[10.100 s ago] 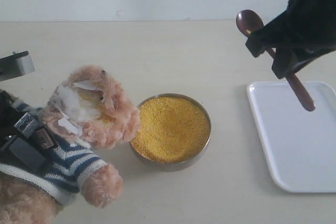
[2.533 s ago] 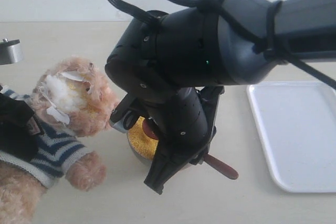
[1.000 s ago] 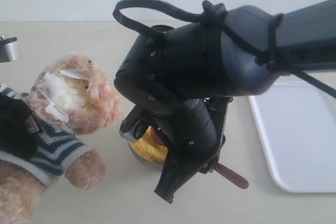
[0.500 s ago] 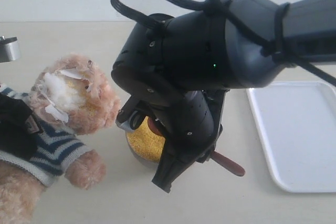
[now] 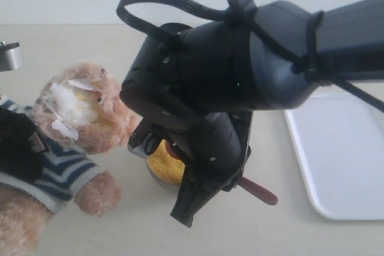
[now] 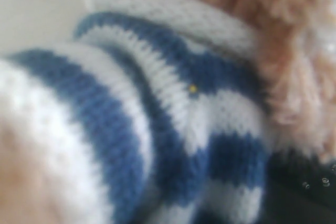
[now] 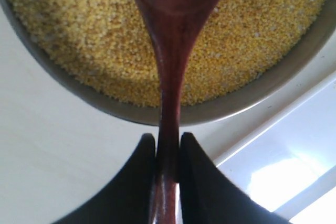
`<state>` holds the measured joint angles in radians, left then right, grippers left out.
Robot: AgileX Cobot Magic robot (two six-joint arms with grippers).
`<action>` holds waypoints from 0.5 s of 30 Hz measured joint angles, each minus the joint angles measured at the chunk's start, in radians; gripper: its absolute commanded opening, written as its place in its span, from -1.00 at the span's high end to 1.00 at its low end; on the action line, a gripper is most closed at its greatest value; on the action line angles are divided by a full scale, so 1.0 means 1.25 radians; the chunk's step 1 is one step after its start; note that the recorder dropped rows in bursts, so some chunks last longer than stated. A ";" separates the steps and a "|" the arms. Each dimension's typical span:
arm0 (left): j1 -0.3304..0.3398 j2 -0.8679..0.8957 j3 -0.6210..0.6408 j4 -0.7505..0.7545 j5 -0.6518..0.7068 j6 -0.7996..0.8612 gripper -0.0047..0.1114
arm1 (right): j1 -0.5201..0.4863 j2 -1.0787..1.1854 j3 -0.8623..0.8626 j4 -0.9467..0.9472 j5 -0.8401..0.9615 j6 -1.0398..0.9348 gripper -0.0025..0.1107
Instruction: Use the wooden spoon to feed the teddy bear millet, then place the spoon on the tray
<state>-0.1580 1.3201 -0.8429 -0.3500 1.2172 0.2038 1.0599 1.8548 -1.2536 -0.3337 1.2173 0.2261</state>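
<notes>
- Teddy bear (image 5: 84, 112) sits at the left of the tabletop (image 5: 72, 46), just beside the bowl (image 7: 247, 95) of millet (image 7: 84, 35) at centre.
- Right hand (image 7: 168, 145) hangs over the bowl's edge, gripping the wooden spoon (image 7: 176, 35) above the millet.
- Tray (image 5: 342, 148) lies on the tabletop, right of the bowl.

The teddy bear (image 5: 78, 124), fluffy and light brown with a white muzzle and a blue-and-white striped shirt, leans at the left of the table with its face turned toward the millet (image 7: 79, 35), a fine golden-yellow grain filling a round metal bowl (image 7: 262, 85) just beside its head. The wooden spoon (image 7: 170, 72), dark reddish brown, is pinched by its slim handle in the right gripper (image 7: 167, 139), its oval bowl over the grain and its handle end pointing toward the tray (image 5: 342, 166). That tray, flat and white with rounded corners and a low rim, lies at the right, apart from the bowl.
</notes>
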 measured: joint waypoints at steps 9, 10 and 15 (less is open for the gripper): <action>0.000 0.000 0.000 0.000 0.000 0.000 0.85 | 0.005 0.006 0.000 0.005 0.000 0.005 0.96; 0.000 0.000 0.000 0.000 0.000 0.000 0.85 | 0.005 0.006 0.000 0.005 0.000 0.007 0.96; 0.000 0.000 0.000 0.000 0.000 0.000 0.85 | 0.011 0.006 0.000 0.009 0.000 0.008 0.96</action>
<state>-0.1580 1.3201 -0.8429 -0.3500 1.2172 0.2038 1.0733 1.8625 -1.2536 -0.3223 1.2173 0.2365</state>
